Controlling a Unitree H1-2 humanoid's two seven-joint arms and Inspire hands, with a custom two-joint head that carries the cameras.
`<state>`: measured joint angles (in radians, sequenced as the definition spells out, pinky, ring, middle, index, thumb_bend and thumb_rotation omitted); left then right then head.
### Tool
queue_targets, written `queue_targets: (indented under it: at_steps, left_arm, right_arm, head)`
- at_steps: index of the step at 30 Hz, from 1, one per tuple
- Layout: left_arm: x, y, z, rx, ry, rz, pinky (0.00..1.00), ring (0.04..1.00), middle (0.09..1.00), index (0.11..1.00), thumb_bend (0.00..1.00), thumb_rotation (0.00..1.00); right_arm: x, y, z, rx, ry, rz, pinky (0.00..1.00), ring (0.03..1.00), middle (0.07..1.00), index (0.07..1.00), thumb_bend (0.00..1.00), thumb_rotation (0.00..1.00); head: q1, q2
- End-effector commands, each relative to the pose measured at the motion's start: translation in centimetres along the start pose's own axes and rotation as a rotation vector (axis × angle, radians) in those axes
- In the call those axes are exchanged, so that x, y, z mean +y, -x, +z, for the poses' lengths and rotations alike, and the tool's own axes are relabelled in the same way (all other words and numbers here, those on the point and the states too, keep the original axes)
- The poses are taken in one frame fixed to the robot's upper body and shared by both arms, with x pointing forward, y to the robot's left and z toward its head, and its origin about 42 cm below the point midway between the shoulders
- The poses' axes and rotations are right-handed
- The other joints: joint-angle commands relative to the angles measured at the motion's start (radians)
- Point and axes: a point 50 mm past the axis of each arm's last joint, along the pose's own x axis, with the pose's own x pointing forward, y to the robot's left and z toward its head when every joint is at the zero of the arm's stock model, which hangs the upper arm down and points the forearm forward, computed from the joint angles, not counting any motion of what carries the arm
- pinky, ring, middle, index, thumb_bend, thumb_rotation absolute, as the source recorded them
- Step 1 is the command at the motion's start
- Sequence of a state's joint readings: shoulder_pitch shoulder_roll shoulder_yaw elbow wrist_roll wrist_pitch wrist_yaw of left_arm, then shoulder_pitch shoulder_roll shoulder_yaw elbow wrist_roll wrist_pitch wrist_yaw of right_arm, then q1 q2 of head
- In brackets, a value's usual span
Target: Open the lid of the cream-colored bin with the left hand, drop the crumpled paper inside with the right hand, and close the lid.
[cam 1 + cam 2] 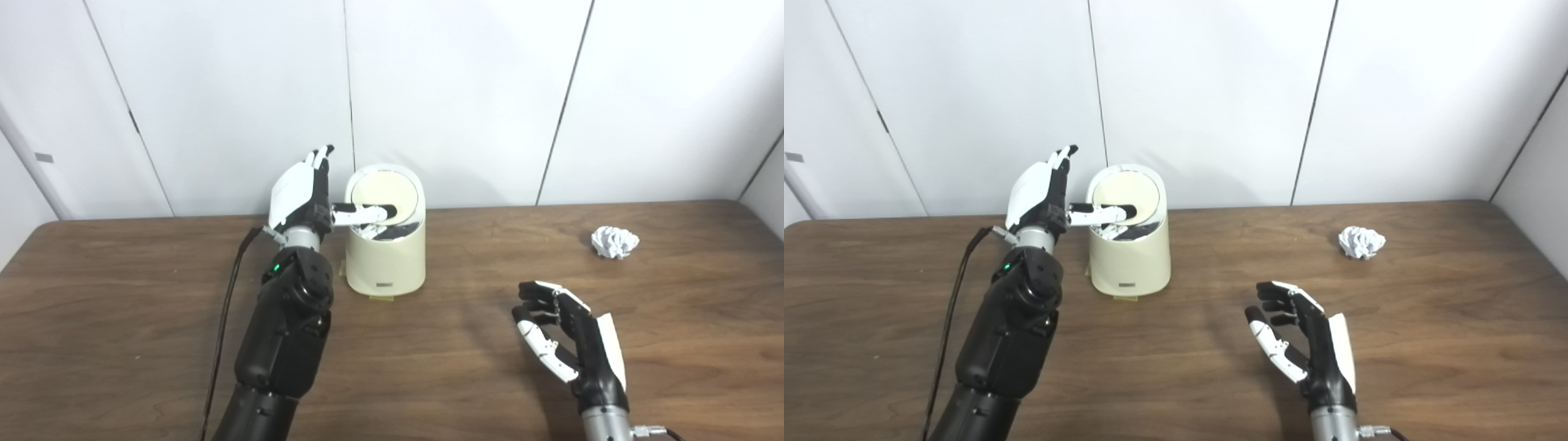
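Note:
The cream-colored bin [386, 263] stands at the back middle of the table. Its round lid [387, 191] is shut, and dark and white reflections show on the shiny rim below it. My left hand [303, 193] is just left of the bin, fingers pointing up and apart, with its thumb [362, 214] stretched across the lid's lower edge. The crumpled white paper [614, 242] lies on the table at the right, well apart from the bin. My right hand [566, 334] is partly closed and empty, in front of the paper and a hand's length short of it.
The brown wooden table [429, 367] ends at a white panelled wall behind the bin. A black cable [229, 288] runs along my left arm over the table. A bit of tape [381, 298] shows under the bin's front.

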<state>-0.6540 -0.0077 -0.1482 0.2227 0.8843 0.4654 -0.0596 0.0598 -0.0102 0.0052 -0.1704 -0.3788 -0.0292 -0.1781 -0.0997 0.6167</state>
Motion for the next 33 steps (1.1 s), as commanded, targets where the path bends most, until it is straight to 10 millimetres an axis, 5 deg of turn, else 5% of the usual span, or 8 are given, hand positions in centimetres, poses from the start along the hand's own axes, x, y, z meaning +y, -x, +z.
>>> queue_targets:
  at_steps: [1, 9, 16, 21, 24, 26, 33]
  left_arm:
    - [1.7, -0.8, 1.5, -0.053, -0.103, 0.071, 1.00, 1.000, 1.000, 1.000, 0.94, 0.01]
    - [1.1, -0.6, 1.2, -0.094, -0.307, 0.117, 1.00, 1.000, 1.000, 1.000, 0.95, 0.00]
    - [0.8, -0.3, 1.0, -0.090, -0.279, 0.102, 1.00, 1.000, 1.000, 1.000, 0.96, 0.02]
    - [1.4, 0.1, 1.5, -0.102, -0.167, 0.089, 1.00, 1.000, 1.000, 1.000, 0.83, 0.30]
    - [1.8, 0.3, 1.9, -0.110, -0.105, 0.089, 1.00, 1.000, 1.000, 1.000, 0.66, 0.67]
    - [2.1, 0.4, 2.2, -0.111, -0.033, 0.092, 1.00, 1.000, 1.000, 1.000, 0.67, 0.92]
    - [2.8, 0.4, 2.9, -0.112, 0.137, 0.083, 1.00, 1.000, 1.000, 1.000, 0.83, 1.00]
  right_arm:
    - [-0.1, -0.9, 1.5, -0.073, -0.017, -0.021, 0.58, 0.668, 0.682, 0.673, 0.25, 0.53]
    - [-0.1, -1.0, 1.5, -0.075, -0.017, -0.025, 0.58, 0.663, 0.676, 0.667, 0.25, 0.50]
    - [-0.1, -0.9, 1.5, -0.077, -0.006, -0.022, 0.58, 0.663, 0.676, 0.669, 0.25, 0.51]
    - [-0.1, -1.0, 1.5, -0.070, -0.006, -0.022, 0.58, 0.664, 0.676, 0.669, 0.25, 0.52]
    - [-0.1, -1.0, 1.4, -0.071, -0.019, -0.022, 0.58, 0.664, 0.679, 0.671, 0.25, 0.50]
    - [-0.1, -1.0, 1.4, -0.070, -0.022, -0.020, 0.58, 0.666, 0.682, 0.674, 0.25, 0.50]
    - [0.0, -1.3, 1.1, -0.072, -0.024, -0.013, 0.59, 0.673, 0.687, 0.675, 0.25, 0.51]
  head:
    - [0.000, 0.002]
    - [0.002, 0.001]
    - [0.002, 0.002]
    - [0.004, 0.002]
    - [0.003, 0.001]
    - [0.005, 0.001]
    - [0.004, -0.005]
